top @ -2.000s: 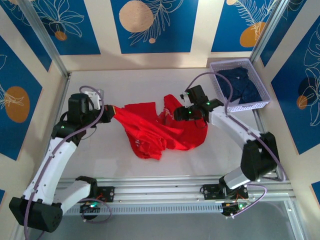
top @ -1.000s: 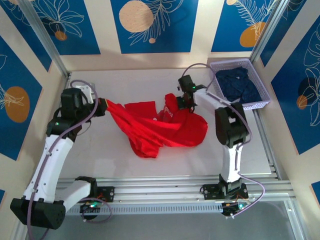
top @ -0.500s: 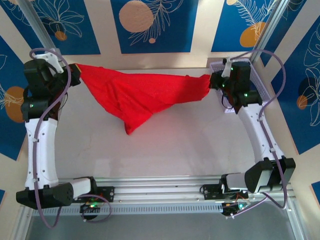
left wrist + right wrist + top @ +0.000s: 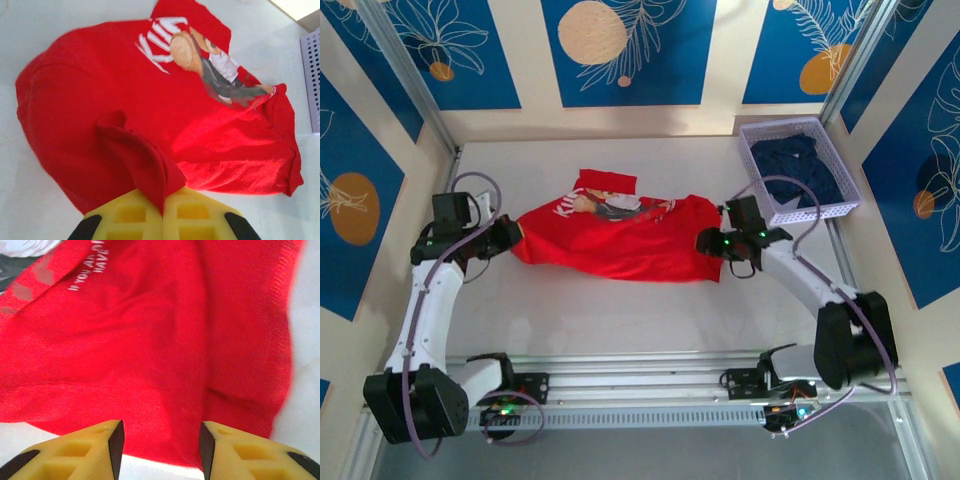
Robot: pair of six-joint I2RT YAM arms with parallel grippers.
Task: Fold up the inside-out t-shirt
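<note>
Since the earlier frame the bright red soft-cloth t-shirt (image 4: 620,245) has dropped from mid-air and is lying at the middle of the white table (image 4: 620,320), print showing. The left gripper (image 4: 162,206) is pinching a fold at its left end. The right gripper (image 4: 160,437), fingers apart, is hovering over its right end. Judgement: flatten that bunched fold before folding. The lavender perforated plastic basket (image 4: 820,209) of dark navy clothing (image 4: 798,165) is sitting at the far right corner, not obstructing.

The left arm (image 4: 420,310) goes up the left side of the frame. The left gripper (image 4: 162,210) pinches a fold of the t-shirt (image 4: 100,75). The right arm (image 4: 800,280) comes in from the lower right. The right gripper (image 4: 161,435) has its jaws apart, maybe holding nothing.
</note>
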